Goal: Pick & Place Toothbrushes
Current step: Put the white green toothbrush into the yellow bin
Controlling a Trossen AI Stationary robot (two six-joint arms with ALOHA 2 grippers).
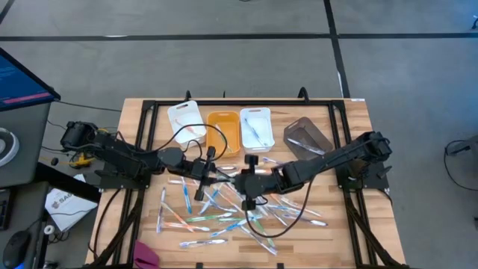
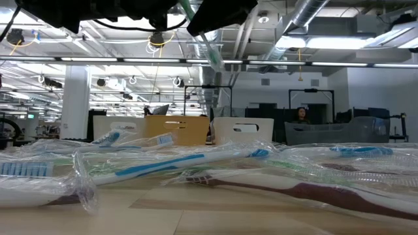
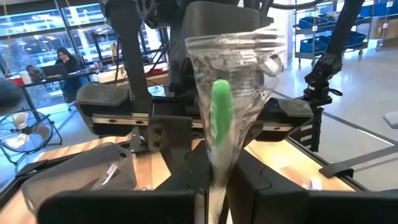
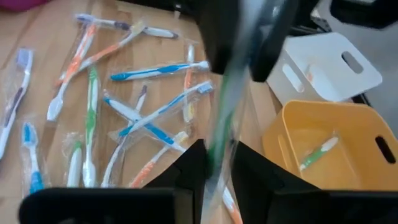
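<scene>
1. Here, your left tool point(image 3: 211, 186) is clenched on a green toothbrush point(image 3: 221, 118) sealed in a crinkly clear wrapper, held up above the desk's middle.
2. Your right tool point(image 4: 214, 168) has the same wrapped brush between its partly open dark fingers.
3. The remaining toothbrushes point(image 1: 216, 213) lie scattered on the pale wooden desk point(image 1: 343, 187), each a thin plastic stick in glossy film, mostly blue and white, some green or orange.
4. One more brush lies in the smooth orange bin point(image 4: 323, 143), beside a white bin point(image 4: 329, 68) with slotted handles.
5. You'll find no readable lettering on the wrappers.
</scene>
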